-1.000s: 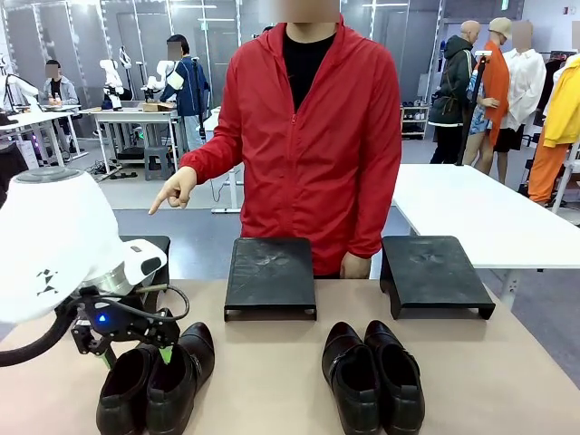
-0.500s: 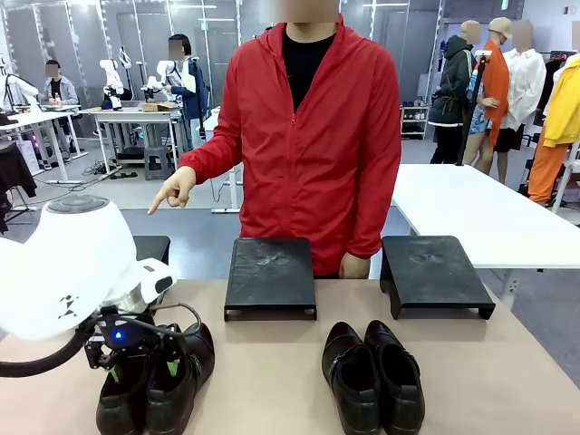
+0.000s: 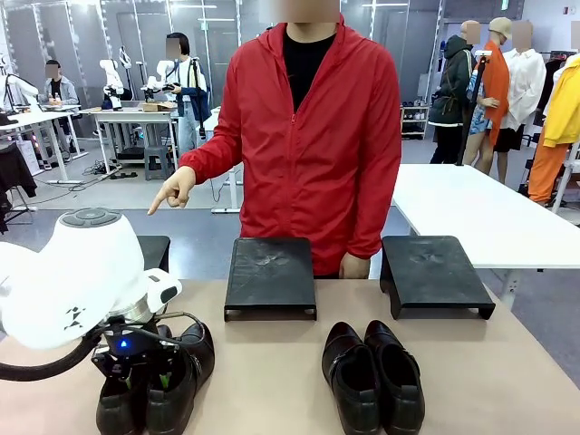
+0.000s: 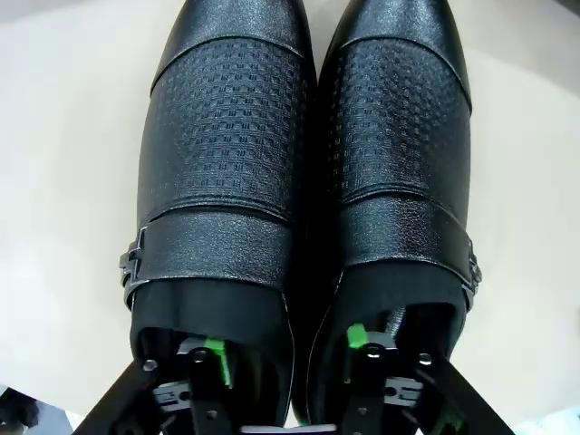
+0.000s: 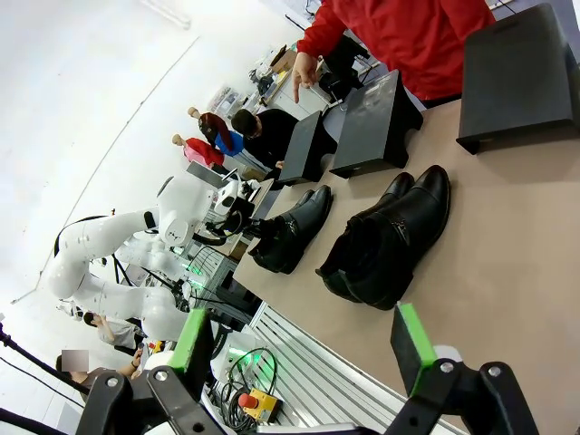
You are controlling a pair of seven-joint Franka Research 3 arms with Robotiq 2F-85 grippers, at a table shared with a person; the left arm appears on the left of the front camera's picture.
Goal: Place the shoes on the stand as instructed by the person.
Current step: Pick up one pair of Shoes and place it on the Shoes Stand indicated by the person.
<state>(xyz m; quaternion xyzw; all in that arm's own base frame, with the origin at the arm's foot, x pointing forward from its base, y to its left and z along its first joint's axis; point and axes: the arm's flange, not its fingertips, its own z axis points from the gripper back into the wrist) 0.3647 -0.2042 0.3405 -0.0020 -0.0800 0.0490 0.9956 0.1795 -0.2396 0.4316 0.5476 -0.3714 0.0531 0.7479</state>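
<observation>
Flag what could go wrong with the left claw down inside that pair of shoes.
1. The left claw has one finger in each shoe of the left pair, so it can clamp only the two inner walls; a shoe may slip or tilt on lifting.
2. The person's hand points toward the left stand, half hidden behind the arm; the middle stand could be taken by mistake.

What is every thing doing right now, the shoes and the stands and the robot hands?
left pair of shoes: on the table, side by side.
right pair of shoes: on the table, untouched.
middle stand: no shoes on it.
right stand: no shoes on it.
left gripper: jaws apart, one finger inside each left shoe.
right gripper: open, holding nothing.
person's hand: pointing toward the robot's left.
</observation>
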